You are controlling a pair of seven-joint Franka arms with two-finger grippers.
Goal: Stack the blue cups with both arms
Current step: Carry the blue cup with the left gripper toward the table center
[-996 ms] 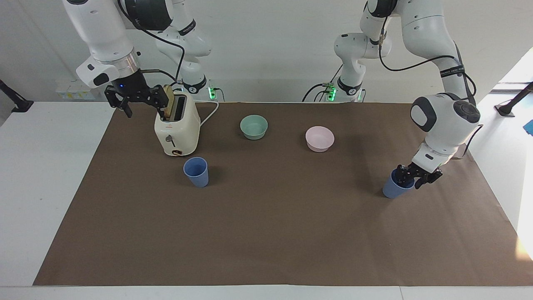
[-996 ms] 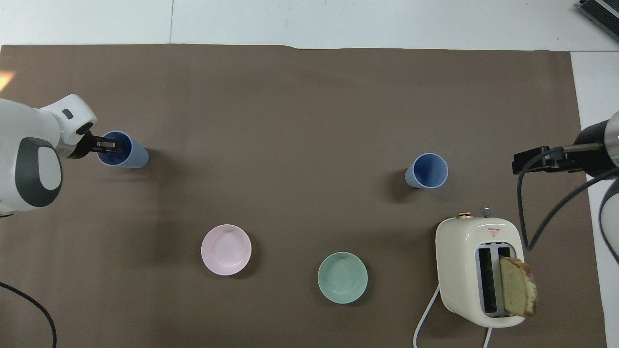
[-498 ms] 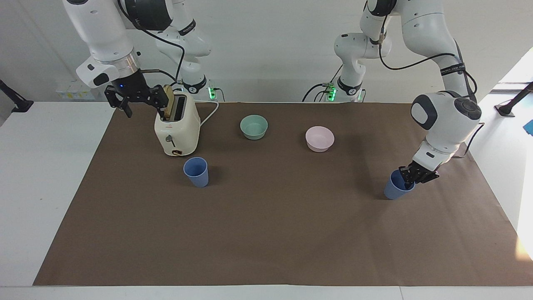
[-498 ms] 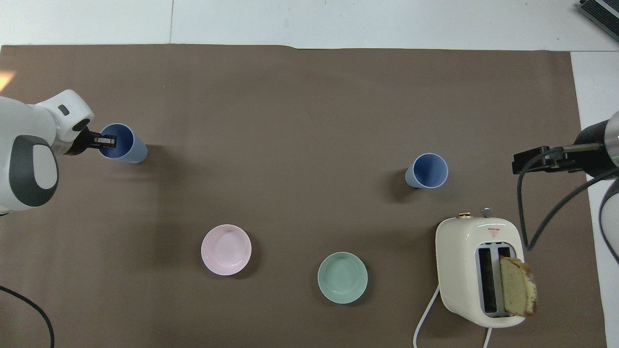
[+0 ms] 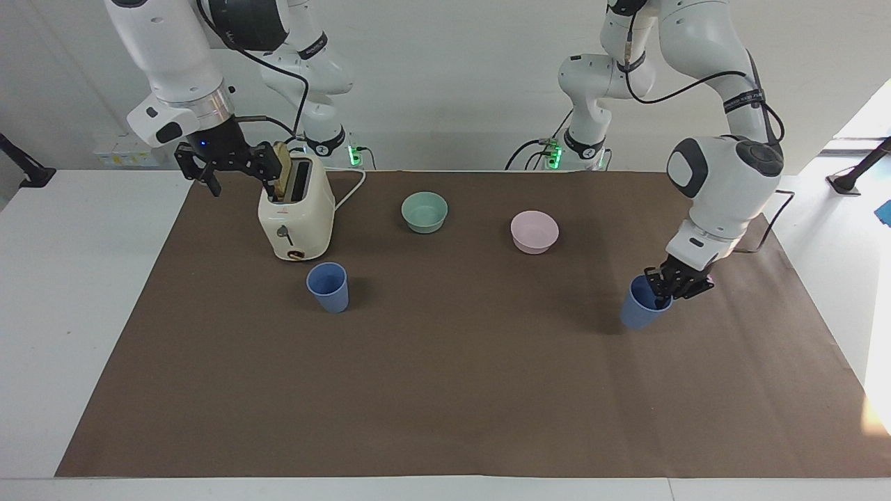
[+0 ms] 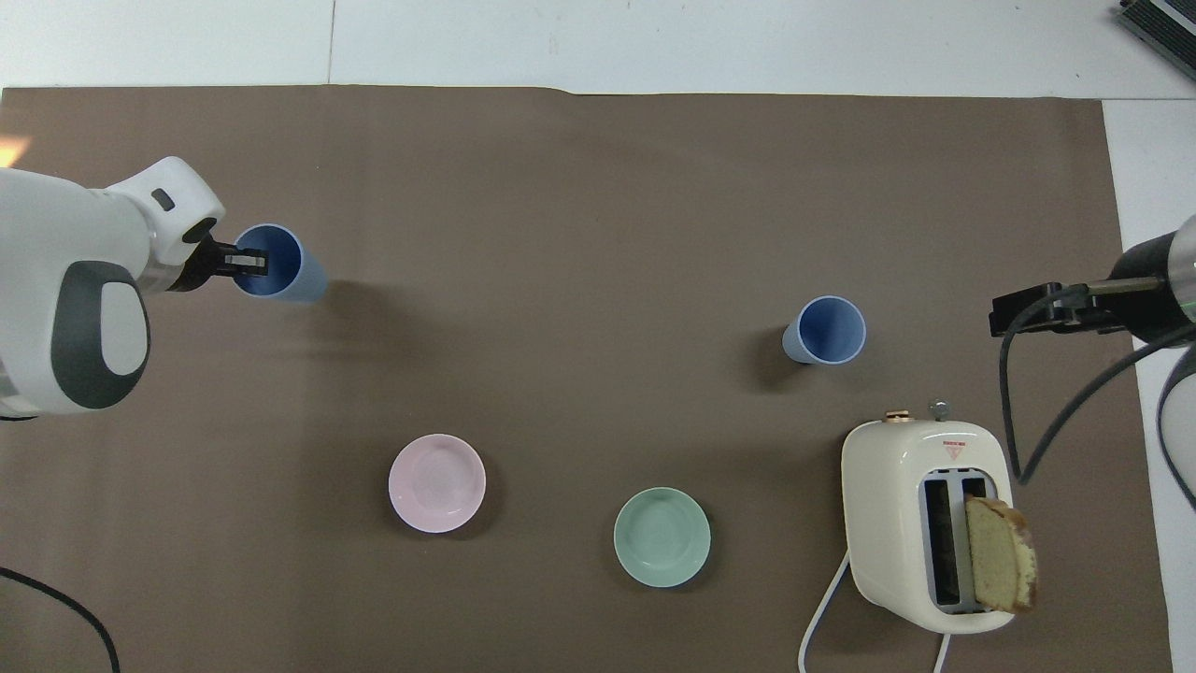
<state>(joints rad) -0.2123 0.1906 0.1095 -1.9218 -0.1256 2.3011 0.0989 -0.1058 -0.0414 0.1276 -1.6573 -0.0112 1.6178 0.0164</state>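
gripping one blue cup by its rim, my left claw [image 5: 669, 287] has one finger inside the mouth and the other outside the wall, closed on that held cup [image 5: 641, 307] toward the left arm's end of the table [image 5: 445, 390]. the cup tilts, and i cannot tell whether its base touches the brown mat [image 5: 452, 362] or hangs just above it. from overhead the same claw [image 6: 245, 264] sits at the edge of the cup's opening [image 6: 280, 266].

the second blue cup [image 5: 328, 287] stands upright on the mat toward the right arm's end, just beside the cream toaster [image 5: 295, 213] and farther from the robots than it (mouth up, nothing in it that i can see). the two cups are well apart. overhead, this one [image 6: 826, 329] shows its round opening plainly.

my right claw [image 5: 224, 160] is up in the air beside the toaster's top, fingers spread wide and holding nothing; that arm waits. a slice of bread [image 6: 1000, 554] sticks up out of one toaster slot.

between the two cups, but nearer to the robots, sit the mint-green bowl [image 5: 424, 211] and the pink bowl [image 5: 534, 231], side by side and apart from each other, both upright and both apart from either cup.
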